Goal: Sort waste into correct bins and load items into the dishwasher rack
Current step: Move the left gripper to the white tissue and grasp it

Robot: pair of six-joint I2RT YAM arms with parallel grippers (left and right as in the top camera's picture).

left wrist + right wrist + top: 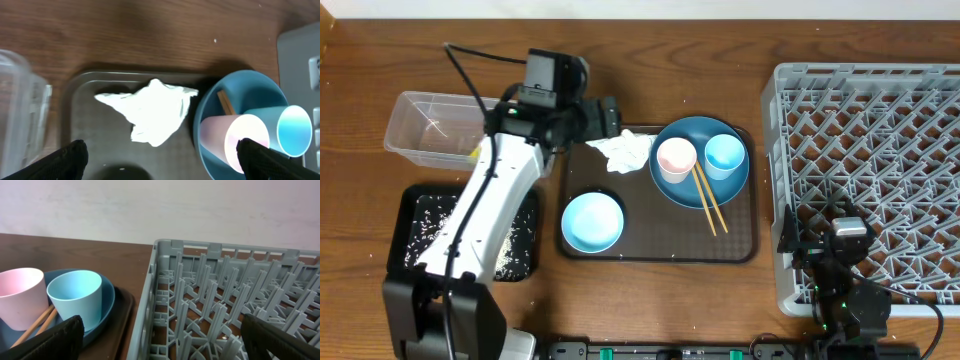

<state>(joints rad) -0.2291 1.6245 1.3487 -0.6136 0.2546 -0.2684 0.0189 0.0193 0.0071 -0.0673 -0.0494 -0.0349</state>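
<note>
The left hand point(161, 150) hangs spread wide and empty. The right hand point(162, 330), also spread, sits well apart by the large square grey plastic rack point(865, 180). In the far-left corner of the dark brown serving tray point(85, 120), beside the round blue plate point(240, 85), the crumpled white tissue point(152, 112) lies just ahead of the left hand, its long axis running finger to finger.
</note>
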